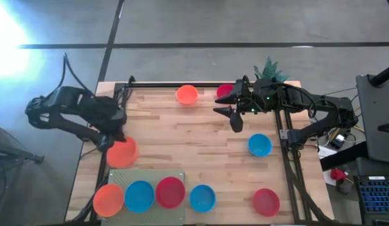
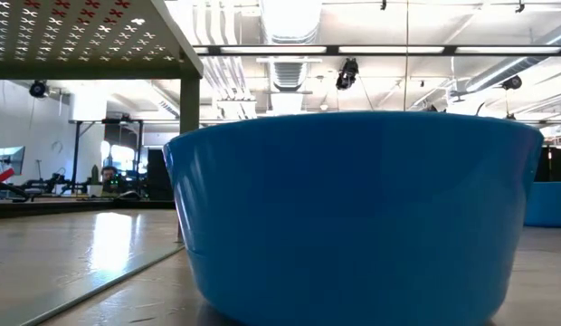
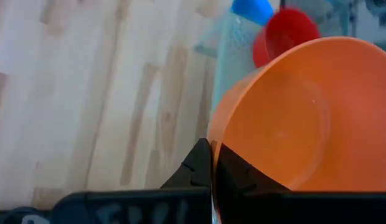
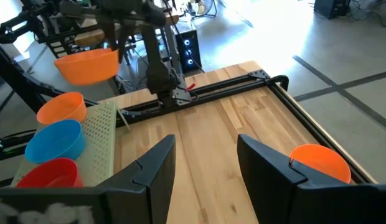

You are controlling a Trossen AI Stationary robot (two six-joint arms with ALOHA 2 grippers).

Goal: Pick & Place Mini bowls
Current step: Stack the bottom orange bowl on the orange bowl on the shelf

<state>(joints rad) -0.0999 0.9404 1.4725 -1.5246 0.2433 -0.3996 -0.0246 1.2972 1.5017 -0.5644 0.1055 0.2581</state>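
My left gripper [image 1: 114, 139] [image 3: 213, 168] is shut on an orange mini bowl [image 1: 124, 152] [image 4: 87, 65] over the table's left side, beside a perforated grey stand [image 1: 147, 177]. On the stand sit an orange bowl [image 1: 108, 198], a blue bowl [image 1: 139, 196] and a red bowl [image 1: 170, 191]. On the table rest a blue bowl [image 1: 202, 198], a red bowl [image 1: 266, 201], a blue bowl [image 1: 260, 145], an orange bowl [image 1: 187, 95] and a red bowl [image 1: 223, 91], the last partly hidden by my right arm. My right gripper [image 1: 235, 119] [image 4: 205, 162] is open above the far middle and holds nothing. My left gripper pinches the orange bowl's rim [image 3: 213, 140], one finger [image 3: 243, 177] inside the bowl and one finger [image 3: 194, 168] outside. The fingers come from above. The bowl hangs lifted clear of the table, tilted, with its opening facing mostly up.
The stand is raised on legs [image 2: 188, 100]. A green plant [image 1: 270, 69] stands at the far right corner. Black rails [image 1: 285, 157] edge the table's right and far sides. A blue bowl [image 2: 353, 217] fills the low view. Bare wood lies in the middle [image 1: 182, 138].
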